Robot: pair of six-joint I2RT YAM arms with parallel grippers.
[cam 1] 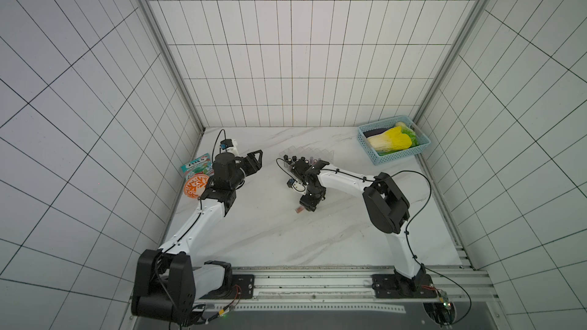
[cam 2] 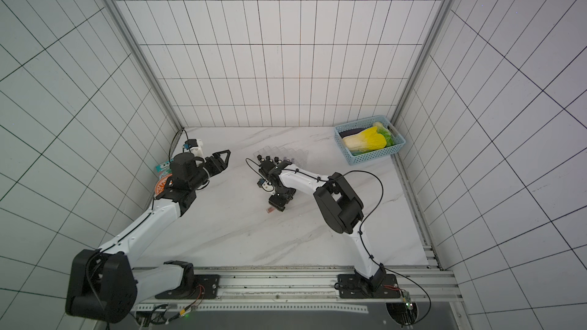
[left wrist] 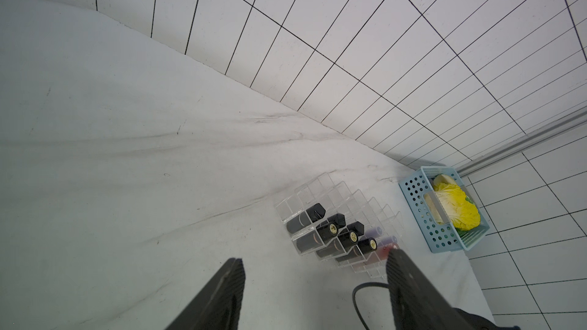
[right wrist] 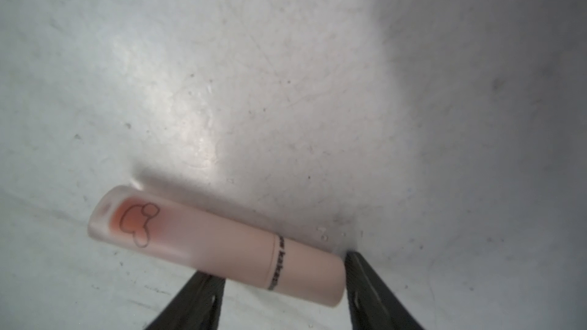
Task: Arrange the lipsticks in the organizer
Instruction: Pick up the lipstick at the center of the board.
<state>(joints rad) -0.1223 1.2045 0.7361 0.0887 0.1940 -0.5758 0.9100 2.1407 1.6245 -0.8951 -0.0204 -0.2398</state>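
A pale pink lipstick (right wrist: 216, 242) lies on its side on the white marble, seen as a small pink spot (cam 1: 298, 210) in both top views. My right gripper (right wrist: 279, 265) points down at it with the jaws apart. One finger (right wrist: 365, 280) touches the tube's end, and the other sits behind the tube. The clear organizer (left wrist: 317, 185) stands further back (cam 1: 305, 152), holding several black lipsticks (left wrist: 330, 228) and lilac ones (left wrist: 374, 231) in its slots. My left gripper (cam 1: 258, 158) hovers open and empty to the left of the organizer.
A light-blue basket (cam 1: 400, 155) with a yellow cabbage stands at the back right corner. An orange-patterned bowl (cam 1: 194, 187) and a snack packet (cam 1: 197, 165) lie by the left wall. My right forearm (cam 1: 343, 179) reaches across in front of the organizer.
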